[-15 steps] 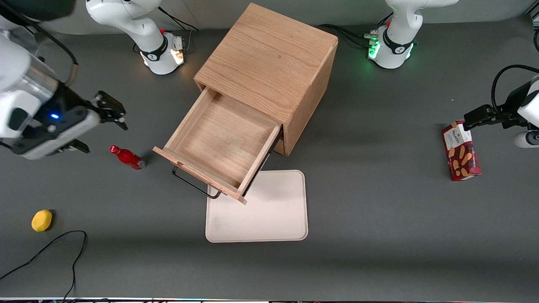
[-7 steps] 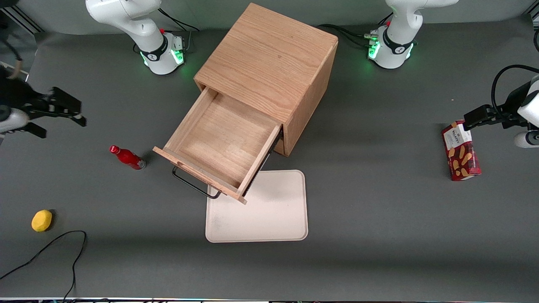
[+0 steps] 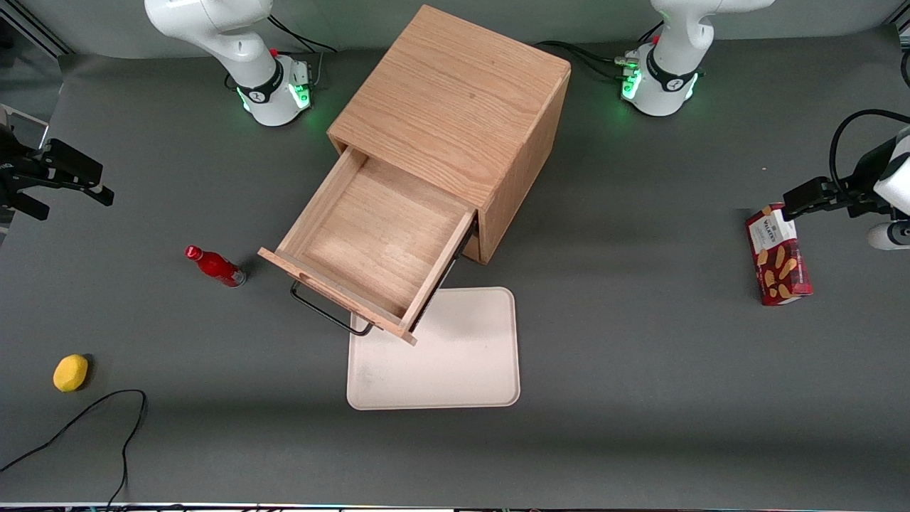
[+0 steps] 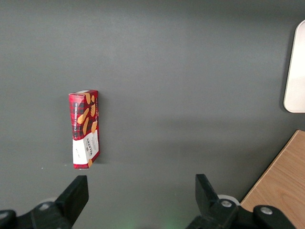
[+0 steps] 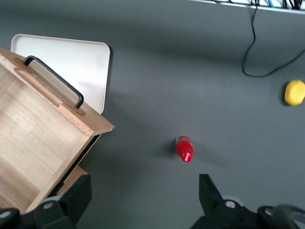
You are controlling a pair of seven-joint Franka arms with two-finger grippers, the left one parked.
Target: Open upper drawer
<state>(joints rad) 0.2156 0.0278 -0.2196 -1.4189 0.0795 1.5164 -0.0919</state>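
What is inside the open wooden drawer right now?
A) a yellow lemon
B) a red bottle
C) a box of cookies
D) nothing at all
D: the pulled-out upper drawer of the oak cube cabinet shows only its bare wooden floor, and the black two-finger gripper hangs open, away from it, toward the working arm's end of the table.

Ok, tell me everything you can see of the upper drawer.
The upper drawer is a shallow light-wood box, pulled far out of the oak cabinet and empty inside. A black bar handle runs along its front panel, which overhangs the white tray. The gripper is open, far off toward the working arm's end, touching nothing.
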